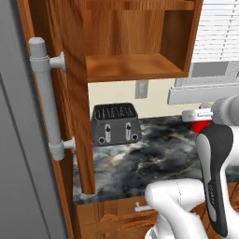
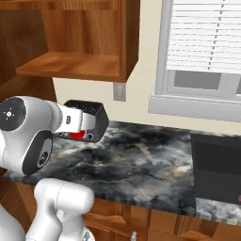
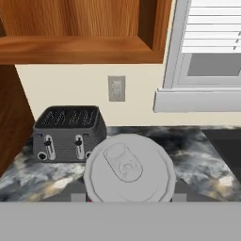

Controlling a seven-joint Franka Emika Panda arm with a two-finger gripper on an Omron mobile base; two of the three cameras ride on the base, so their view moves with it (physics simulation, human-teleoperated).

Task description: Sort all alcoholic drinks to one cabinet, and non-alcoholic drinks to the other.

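Small red can (image 3: 129,168): on its side, pale grey lid with pull tab facing the hand camera, red body glimpsed at the end of the arm in both base views (image 1: 200,126) (image 2: 78,134), raised above the dark marbled worktop (image 1: 140,163), between the claw tips. Reddish-brown wall cabinet (image 1: 135,67): door swung open, long grey bar handle (image 1: 46,98) on its edge, single wooden shelf bare

Red can (image 1: 200,126) (mostly behind arm)
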